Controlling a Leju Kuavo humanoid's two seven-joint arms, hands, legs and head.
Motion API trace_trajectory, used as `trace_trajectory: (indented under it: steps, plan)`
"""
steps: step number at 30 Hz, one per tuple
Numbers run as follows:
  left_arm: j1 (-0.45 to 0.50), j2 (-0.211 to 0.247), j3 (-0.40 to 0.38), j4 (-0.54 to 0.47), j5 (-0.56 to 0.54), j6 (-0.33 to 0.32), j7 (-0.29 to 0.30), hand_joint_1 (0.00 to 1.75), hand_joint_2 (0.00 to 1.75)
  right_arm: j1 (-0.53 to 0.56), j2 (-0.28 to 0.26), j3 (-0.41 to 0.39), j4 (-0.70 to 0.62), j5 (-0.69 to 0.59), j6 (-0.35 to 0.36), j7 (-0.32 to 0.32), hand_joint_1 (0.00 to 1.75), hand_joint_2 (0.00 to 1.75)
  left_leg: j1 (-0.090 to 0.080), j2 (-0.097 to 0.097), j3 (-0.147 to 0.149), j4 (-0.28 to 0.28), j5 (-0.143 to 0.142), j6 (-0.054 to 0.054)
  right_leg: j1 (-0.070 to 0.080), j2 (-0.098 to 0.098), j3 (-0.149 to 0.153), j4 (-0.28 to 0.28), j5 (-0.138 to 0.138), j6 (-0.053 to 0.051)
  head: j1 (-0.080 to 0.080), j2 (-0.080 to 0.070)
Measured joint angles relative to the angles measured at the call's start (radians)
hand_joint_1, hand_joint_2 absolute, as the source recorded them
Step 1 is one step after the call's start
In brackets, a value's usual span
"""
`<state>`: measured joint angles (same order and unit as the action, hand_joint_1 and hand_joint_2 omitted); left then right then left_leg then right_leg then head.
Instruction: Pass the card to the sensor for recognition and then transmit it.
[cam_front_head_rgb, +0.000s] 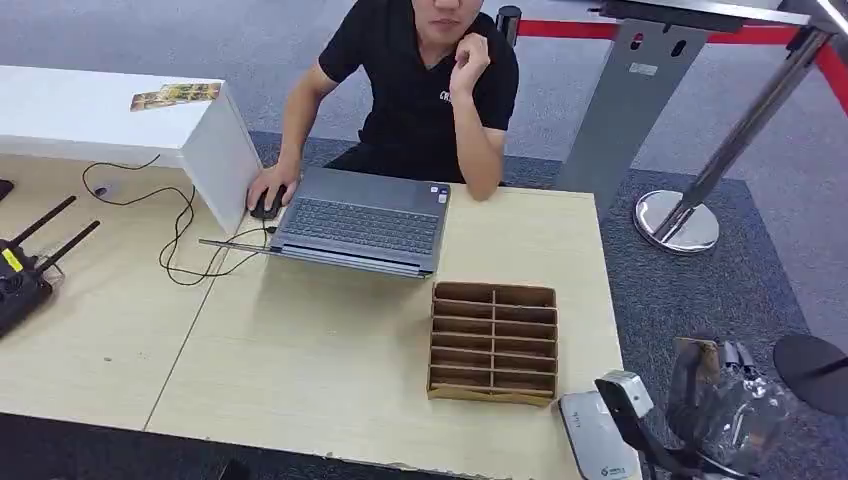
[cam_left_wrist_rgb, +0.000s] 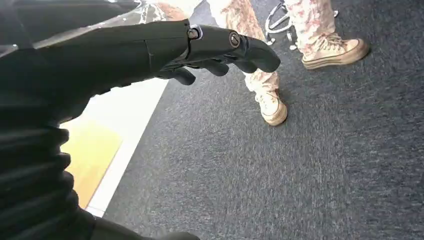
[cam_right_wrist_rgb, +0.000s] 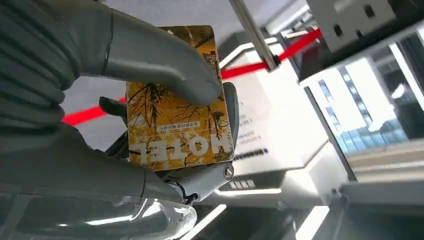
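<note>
A yellow hotel card (cam_right_wrist_rgb: 175, 120) with tree artwork is pinched between the thick grey thumb and the dark fingers of my right hand (cam_right_wrist_rgb: 165, 100). In the head view that right hand (cam_front_head_rgb: 725, 400) hovers off the table's front right corner, and the card's (cam_front_head_rgb: 700, 350) top edge peeks above it. The flat grey-white sensor (cam_front_head_rgb: 592, 435) lies on the table's front right corner, just left of the hand. My left hand (cam_left_wrist_rgb: 210, 47) hangs over grey carpet with its fingers loosely extended, holding nothing.
A cardboard slotted organizer (cam_front_head_rgb: 493, 342) stands beside the sensor. A person sits behind an open laptop (cam_front_head_rgb: 360, 222), one hand on a mouse. More cards (cam_front_head_rgb: 175, 95) lie on a white box at the back left. Cables and a black router (cam_front_head_rgb: 25, 265) are at the left. A person's shoes (cam_left_wrist_rgb: 272, 107) stand near my left hand.
</note>
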<state>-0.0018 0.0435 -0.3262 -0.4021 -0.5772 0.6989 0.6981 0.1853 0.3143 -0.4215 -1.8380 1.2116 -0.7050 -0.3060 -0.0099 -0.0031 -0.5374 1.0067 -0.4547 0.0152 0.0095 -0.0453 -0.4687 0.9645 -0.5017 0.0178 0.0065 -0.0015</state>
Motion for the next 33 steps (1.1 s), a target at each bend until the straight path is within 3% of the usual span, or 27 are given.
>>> trace_trajectory:
  steps: [11, 33]
  plan:
    - [-0.001, 0.0, 0.004, 0.0, -0.003, 0.0, -0.024, 0.0, 1.75, -0.003, -0.002, 0.095, -0.098, -0.008, 0.004, 0.018, 1.75, 1.75, 0.0, 0.0, 0.0, 0.0, 0.0, 0.0, 0.0, 0.0, 0.0, 0.0, 0.0, 0.0, 0.0, 0.0]
    - [-0.004, 0.0, -0.019, 0.0, 0.03, 0.0, -0.042, 0.0, 1.75, -0.052, -0.024, 0.332, 0.037, -0.023, 0.007, 0.053, 1.75, 1.75, 0.0, 0.0, -0.002, 0.0, 0.0, 0.0, 0.0, 0.0, -0.001, 0.0, 0.0, 0.0, 0.0, 0.0]
